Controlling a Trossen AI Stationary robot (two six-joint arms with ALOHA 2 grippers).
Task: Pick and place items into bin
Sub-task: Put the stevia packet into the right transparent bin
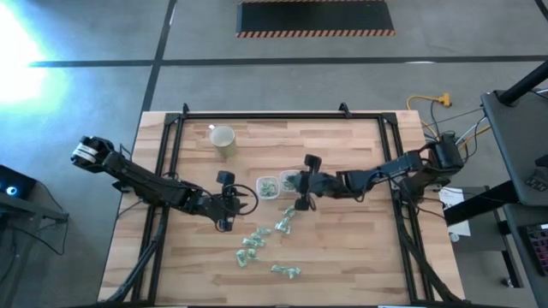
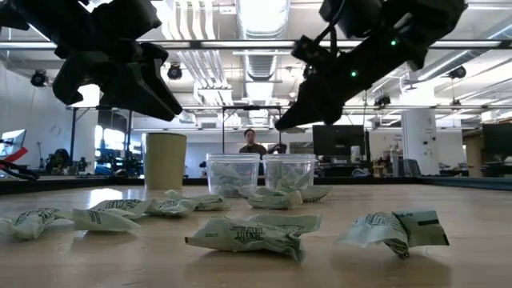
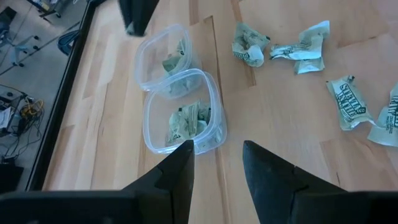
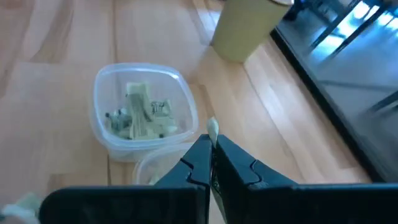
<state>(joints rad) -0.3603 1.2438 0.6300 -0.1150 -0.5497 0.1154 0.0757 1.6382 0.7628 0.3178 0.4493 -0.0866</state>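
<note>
Two clear plastic bins [image 1: 268, 186] [image 1: 289, 181] stand side by side mid-table, each with some green-and-white wrapped items inside. More items [image 1: 255, 244] lie loose on the wood nearer the front edge, and show up close in the low view [image 2: 248, 234]. My right gripper [image 4: 211, 146] hovers over the bins [image 4: 143, 112], shut on one small item. My left gripper [image 3: 217, 158] hangs open just left of the bins [image 3: 180, 121], above the table, with nothing between its fingers. My right gripper pinches a small pale wrapped item between its two fingertips. Only a bit of the wrapper [image 4: 212, 129] pokes out beyond the tips. The fingers slant down from the table's right side. The item is lifted clear, above the bins.
A beige cup [image 1: 223, 139] stands upright at the far left of the table. A black frame [image 1: 274, 115] runs around the tabletop. Loose items [image 3: 249, 46] [image 3: 348, 102] lie scattered between the bins and the near edge.
</note>
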